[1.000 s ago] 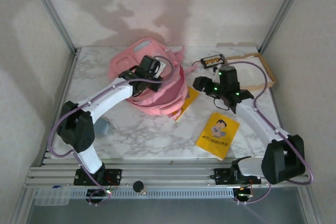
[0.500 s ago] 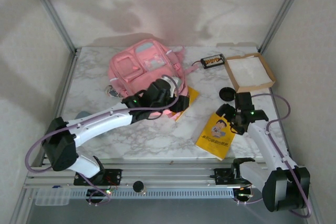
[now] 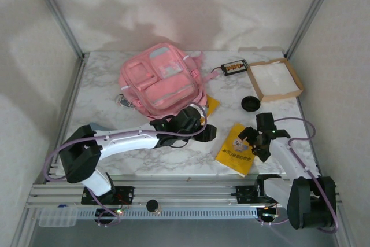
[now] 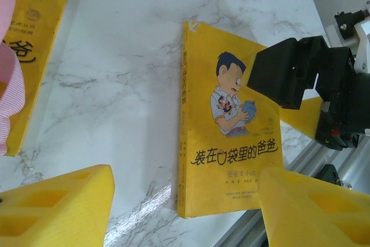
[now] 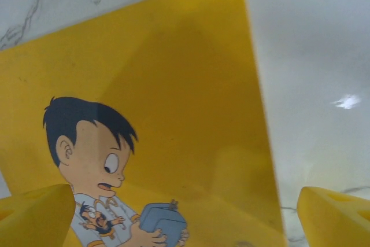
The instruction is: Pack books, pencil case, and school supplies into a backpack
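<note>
Near front edge of table (image 3: 104, 85): yellow book (image 3: 239, 148) lying flat, cover up. Right tool (image 5: 185, 218) hangs directly over the cover, pads spread wide, gripping nothing. Left tool (image 4: 185, 203) near the book's left side, pointed at it, pads apart, empty. Farther back, second yellow book (image 3: 211, 106) partly under backpack (image 3: 162, 82).

White marble-veined tabletop (image 3: 101, 85) (soft shadows) between pale walls (image 3: 231, 4) and aluminium corner posts (image 3: 56, 13).
</note>
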